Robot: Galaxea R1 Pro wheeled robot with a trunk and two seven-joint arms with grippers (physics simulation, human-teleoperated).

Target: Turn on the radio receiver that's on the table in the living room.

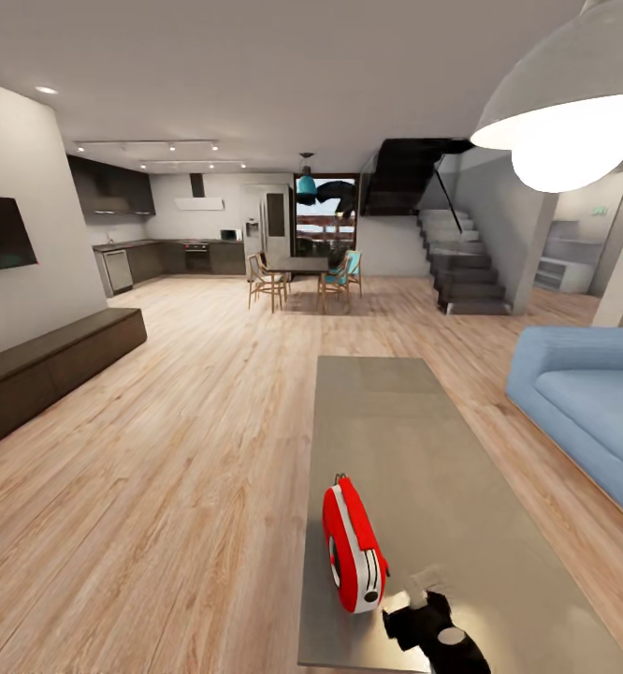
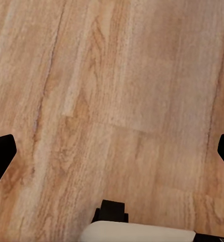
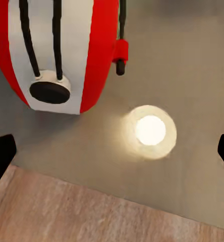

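- While the head camera looks down the living room, the radio receiver (image 1: 353, 545) stands upright near the table's (image 1: 414, 421) near end, left of centre.
- Long axis runs roughly along the table's length; speaker face turned left, handle on top.
- Right end effector (image 1: 424, 599): just right of the radio, above the tabletop; fingers spread wide, holding nothing.
- Left end effector (image 2: 112, 151): over the wood floor (image 2: 117, 75), fingers wide apart, empty.
- Blue sofa (image 1: 592, 393) to the right.

The right gripper (image 1: 422, 599) is glossy black with a pale grey round cap. Black fingertips (image 3: 1, 156) show in the wrist views, and a white casing (image 2: 142, 233) in the left wrist view.
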